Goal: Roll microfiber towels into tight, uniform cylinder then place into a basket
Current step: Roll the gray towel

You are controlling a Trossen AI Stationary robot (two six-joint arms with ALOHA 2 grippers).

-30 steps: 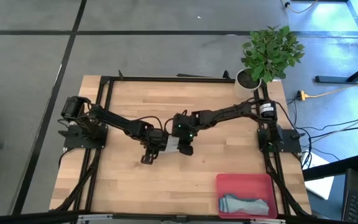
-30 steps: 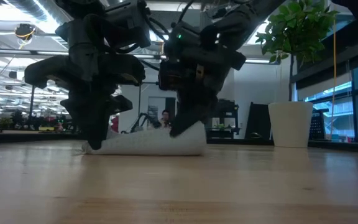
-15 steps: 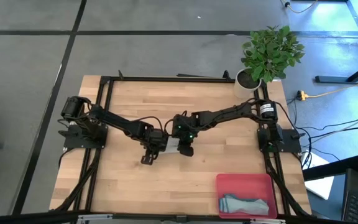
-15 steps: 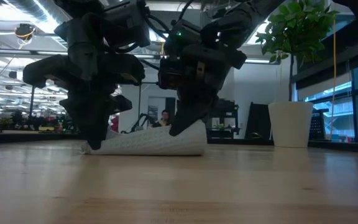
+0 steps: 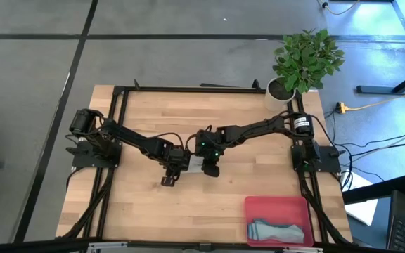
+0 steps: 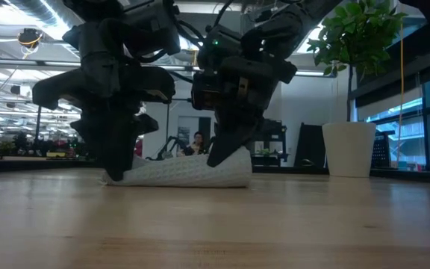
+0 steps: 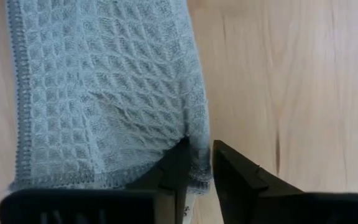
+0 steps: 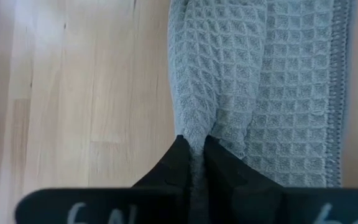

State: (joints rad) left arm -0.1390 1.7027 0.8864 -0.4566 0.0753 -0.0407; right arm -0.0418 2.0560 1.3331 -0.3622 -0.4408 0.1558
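One folded towel [image 6: 185, 170] lengthwise between arms, right tool [image 8: 194, 155] clenched on it, left tool [image 7: 197, 163] slightly parted.

Potted plant [image 5: 305, 62] at table's [image 5: 139, 204] far right corner — cables [image 5: 371, 105] beyond

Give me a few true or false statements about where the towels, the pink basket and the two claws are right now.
1. A rolled towel lies in the basket. True.
2. The right claw pinches the grey-green towel. True.
3. The grey-green towel lies spread out flat. False: it is folded over on the table.
4. The basket stands at mid-table between the arms. False: it sits at the table's near right corner.
5. The left claw is at the towel's edge. True.
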